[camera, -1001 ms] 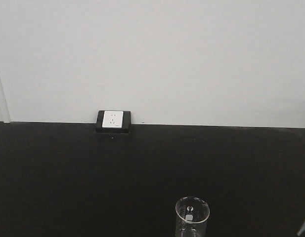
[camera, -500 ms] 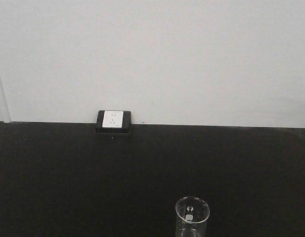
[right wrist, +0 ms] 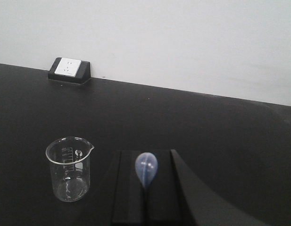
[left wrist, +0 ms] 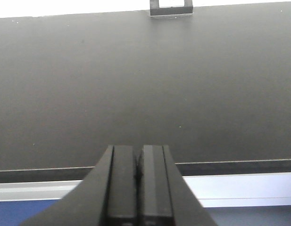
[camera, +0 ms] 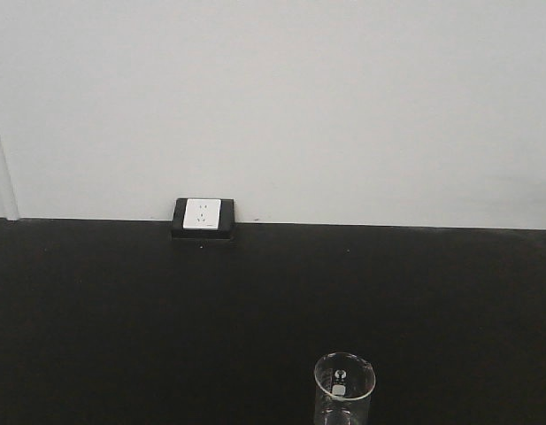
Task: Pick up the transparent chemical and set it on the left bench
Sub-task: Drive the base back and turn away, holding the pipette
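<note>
Right wrist view: my right gripper (right wrist: 145,190) is clamped on the transparent chemical (right wrist: 146,168). Its faintly bluish bulb stands up between my two fingers; the stem below is hidden. The glass beaker (right wrist: 70,169) stands upright to the left of these fingers, apart from them. It carries white graduation marks and a small round logo, both too small to read. The wall socket (right wrist: 70,69) sits at the far edge of the black bench (right wrist: 206,132) against the pale wall (right wrist: 183,37), with no legible lettering. Open bench lies between the beaker and the socket, and to the right.

Left wrist view: my left gripper (left wrist: 138,155) has its fingers pressed together with nothing between them. Only this view shows the bench's near edge, with a pale metal strip (left wrist: 239,186) below it. Bare bench runs from that edge to the socket.

Front view: only the beaker's rim and upper wall, the socket and the wall appear; neither gripper nor the pipette shows.
</note>
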### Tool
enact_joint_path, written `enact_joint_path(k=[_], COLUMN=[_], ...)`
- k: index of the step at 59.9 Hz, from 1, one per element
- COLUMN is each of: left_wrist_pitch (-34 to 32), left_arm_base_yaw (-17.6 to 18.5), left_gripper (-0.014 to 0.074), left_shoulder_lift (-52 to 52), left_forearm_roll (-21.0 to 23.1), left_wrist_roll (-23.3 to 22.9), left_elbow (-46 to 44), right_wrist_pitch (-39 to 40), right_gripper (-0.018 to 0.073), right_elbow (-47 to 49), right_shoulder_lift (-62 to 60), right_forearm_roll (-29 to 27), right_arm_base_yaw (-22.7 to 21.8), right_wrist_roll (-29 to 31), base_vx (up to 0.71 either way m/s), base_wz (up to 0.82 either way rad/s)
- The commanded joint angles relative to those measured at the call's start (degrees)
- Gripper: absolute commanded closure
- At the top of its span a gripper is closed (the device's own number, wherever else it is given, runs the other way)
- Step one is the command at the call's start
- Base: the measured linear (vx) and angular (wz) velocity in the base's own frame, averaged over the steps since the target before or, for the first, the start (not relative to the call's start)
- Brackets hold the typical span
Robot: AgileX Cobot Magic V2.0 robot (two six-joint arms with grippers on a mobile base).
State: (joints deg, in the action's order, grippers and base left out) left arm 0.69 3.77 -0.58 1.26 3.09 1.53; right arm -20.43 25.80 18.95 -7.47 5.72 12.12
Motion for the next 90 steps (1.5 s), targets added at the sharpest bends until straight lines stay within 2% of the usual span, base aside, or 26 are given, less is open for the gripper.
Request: enact_joint_path(k=[1, 34, 90], left_wrist_pitch=[-4.49, -4.49, -4.49], left_arm_base_yaw=[0.1, 0.1, 0.1], left_gripper=[0.06, 0.06, 0.06], left_shoulder_lift=[-1.1, -1.1, -1.1], left_forearm_roll=[0.04, 0.04, 0.04], left_wrist_roll=[-0.45, -0.45, -0.45], left_elbow=[0.93, 0.93, 0.93], right_wrist_pitch=[4.66, 4.75, 4.75], right_gripper=[0.0562, 0.0562, 0.0562], right_elbow=[1.54, 1.54, 1.54], right_shoulder_lift=[0.37, 0.37, 0.37], right_forearm_roll=[0.09, 0.09, 0.09], right_arm_base_yaw=[-0.22, -0.22, -0.22], right_wrist_roll=[0.19, 0.19, 0.19], base_vx=[0.0, -0.01, -0.14], base_wz=[0.0, -0.04, -0.3])
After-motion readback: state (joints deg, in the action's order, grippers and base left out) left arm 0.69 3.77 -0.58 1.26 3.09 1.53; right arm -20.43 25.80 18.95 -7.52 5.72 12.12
